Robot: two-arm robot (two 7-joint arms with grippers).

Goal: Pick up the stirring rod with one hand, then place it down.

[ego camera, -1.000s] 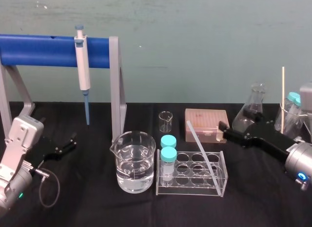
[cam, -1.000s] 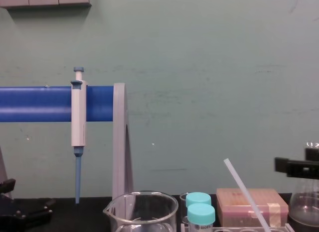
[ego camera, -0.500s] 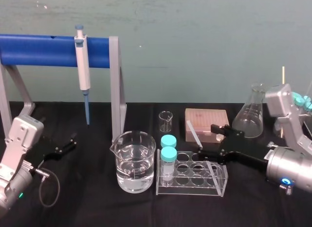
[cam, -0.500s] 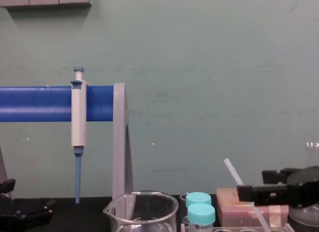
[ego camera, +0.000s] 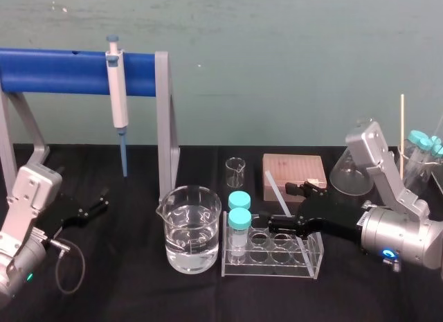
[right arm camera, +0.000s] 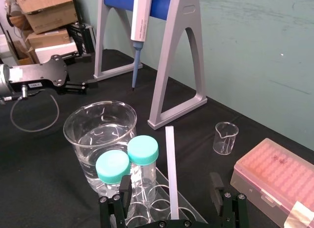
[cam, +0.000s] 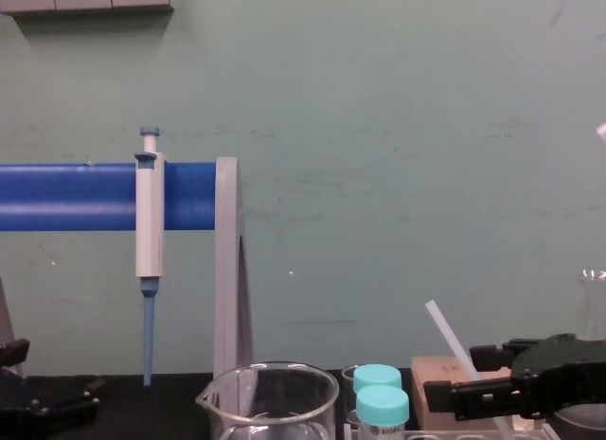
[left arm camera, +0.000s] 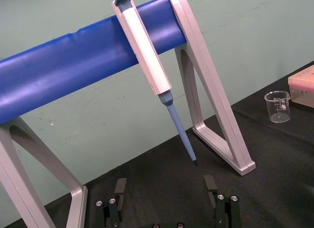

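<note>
Leaning in the clear test tube rack [ego camera: 313,258] near the middle of the tabletop [ego camera: 138,294], the stirring rod [right arm camera: 171,169] rises at a slant, its top tipped toward the left edge. The right gripper [ego camera: 273,202] reaches in from the right edge and holds nothing; its jaws stand wide apart on either side of the rod, not touching it. The left gripper [left arm camera: 165,182] sits open and empty by the left edge, well apart.

My right tool [ego camera: 273,203] hides part of the stirring rod [ego camera: 273,189], but I can tell that it rests in the test tube rack. The wrist view's edge cuts off my left tool [left arm camera: 165,187] at its base.
</note>
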